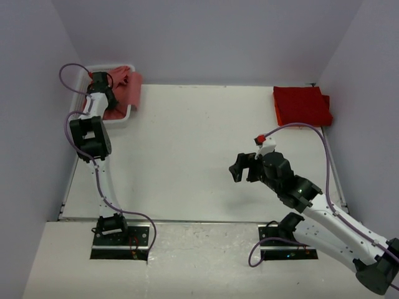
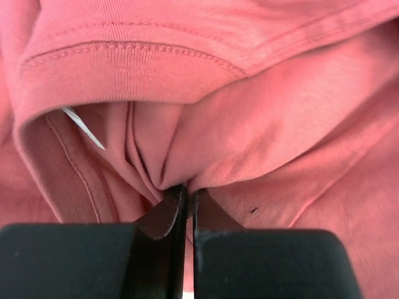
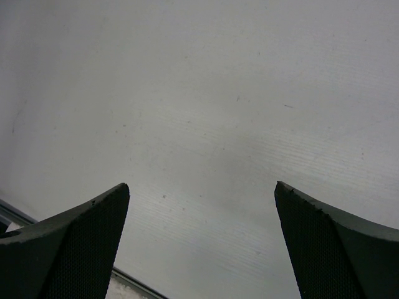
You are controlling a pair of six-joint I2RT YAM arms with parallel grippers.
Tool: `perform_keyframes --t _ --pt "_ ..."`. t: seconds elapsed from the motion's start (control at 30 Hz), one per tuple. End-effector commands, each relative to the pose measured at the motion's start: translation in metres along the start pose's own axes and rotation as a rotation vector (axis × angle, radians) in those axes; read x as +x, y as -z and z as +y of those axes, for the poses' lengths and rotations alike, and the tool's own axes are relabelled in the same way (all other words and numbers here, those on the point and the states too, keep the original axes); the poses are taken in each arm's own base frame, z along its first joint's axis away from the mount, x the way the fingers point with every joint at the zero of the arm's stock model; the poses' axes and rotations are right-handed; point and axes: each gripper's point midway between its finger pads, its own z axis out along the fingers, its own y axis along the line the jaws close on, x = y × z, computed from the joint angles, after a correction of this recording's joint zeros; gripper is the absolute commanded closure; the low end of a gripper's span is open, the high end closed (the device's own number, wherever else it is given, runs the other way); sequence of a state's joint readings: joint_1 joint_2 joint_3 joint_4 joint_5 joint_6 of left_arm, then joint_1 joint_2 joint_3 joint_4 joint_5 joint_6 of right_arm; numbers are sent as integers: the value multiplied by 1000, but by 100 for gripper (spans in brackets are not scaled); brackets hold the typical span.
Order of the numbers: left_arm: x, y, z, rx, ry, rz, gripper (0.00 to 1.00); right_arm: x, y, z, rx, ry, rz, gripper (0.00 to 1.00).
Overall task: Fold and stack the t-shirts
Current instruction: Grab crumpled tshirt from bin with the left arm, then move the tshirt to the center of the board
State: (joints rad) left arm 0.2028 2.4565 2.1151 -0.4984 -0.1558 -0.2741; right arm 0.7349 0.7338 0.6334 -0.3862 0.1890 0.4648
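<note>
A faded salmon-red t-shirt [image 1: 128, 87] lies crumpled in the white basket [image 1: 118, 119] at the back left. My left gripper [image 1: 100, 84] reaches down into the basket. In the left wrist view my left gripper [image 2: 186, 190] is shut on a fold of the salmon shirt [image 2: 262, 124], and the shirt's ribbed collar [image 2: 124, 62] arches above the jaws. A stack of brighter red folded t-shirts [image 1: 301, 104] sits at the back right of the table. My right gripper [image 1: 244, 168] hovers open and empty over the bare table, and its dark fingertips [image 3: 93, 224] stand wide apart.
The white table [image 1: 199, 156] stretches between the basket and the red stack. Grey walls close in on the left, back and right. The table's front edge [image 3: 37, 221] shows low in the right wrist view.
</note>
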Motion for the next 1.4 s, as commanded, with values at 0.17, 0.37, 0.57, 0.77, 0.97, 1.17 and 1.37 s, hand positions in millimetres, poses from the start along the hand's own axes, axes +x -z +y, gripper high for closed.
perform_keyframes --t 0.17,0.37,0.57,0.77,0.97,1.17,1.37 --pt "-131 130 -33 233 74 -348 100 -1 -11 11 -38 -14 0 1" --pt "-167 203 -47 352 81 -454 100 0 -14 13 -45 -14 5 1" --pt "-181 252 -59 429 66 -516 100 0 -15 11 -33 -12 -3 1" --pt "-191 333 -92 549 -2 -615 100 -7 -19 0 50 -57 -25 1" --pt "-187 433 -123 676 -58 -704 100 -19 -18 -5 99 -82 -63 1" --pt "-166 516 -145 864 -81 -730 100 -25 -8 -12 125 -114 -98 1" --pt "-127 541 -152 963 -92 -672 100 -30 3 -13 132 -137 -115 1"
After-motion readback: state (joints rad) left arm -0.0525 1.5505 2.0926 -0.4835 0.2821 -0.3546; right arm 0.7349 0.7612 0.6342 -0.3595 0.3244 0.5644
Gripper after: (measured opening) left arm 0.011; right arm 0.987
